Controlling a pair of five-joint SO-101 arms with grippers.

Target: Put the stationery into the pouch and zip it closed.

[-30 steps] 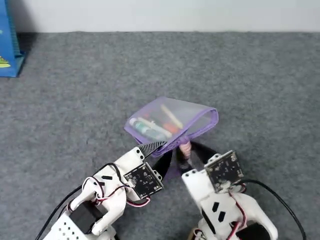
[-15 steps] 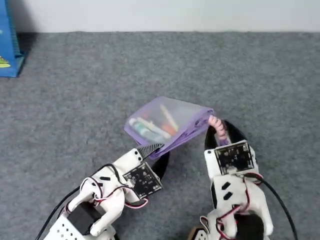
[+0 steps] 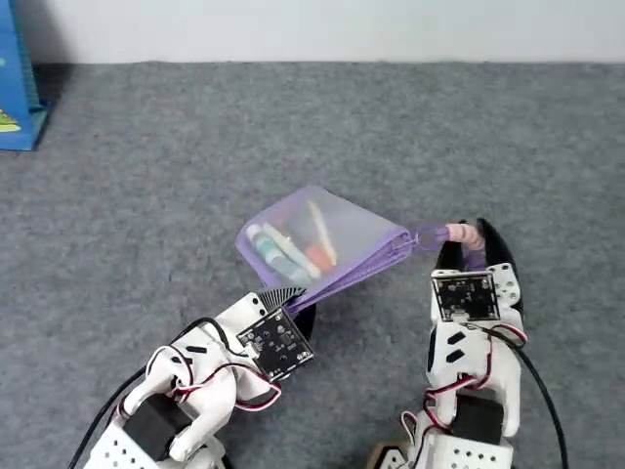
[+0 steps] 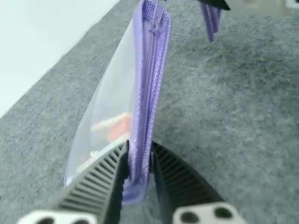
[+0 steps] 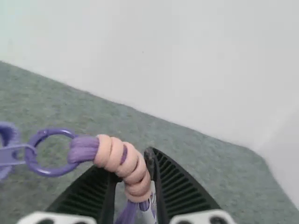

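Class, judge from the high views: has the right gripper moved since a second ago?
Yes. The right gripper went rightward, farther from the blue box, holding the zip tassel.

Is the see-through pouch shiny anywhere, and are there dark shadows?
High view: soft, even light, no hard shadow around the pouch. Left wrist view: its clear side has a pale sheen, stationery shows through. Right wrist view: bright wall, no glare on the pink zipper pull.

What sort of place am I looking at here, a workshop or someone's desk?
Likely a robot test bench: grey felt table, bare white wall behind, and a left arm and right arm with exposed wires.
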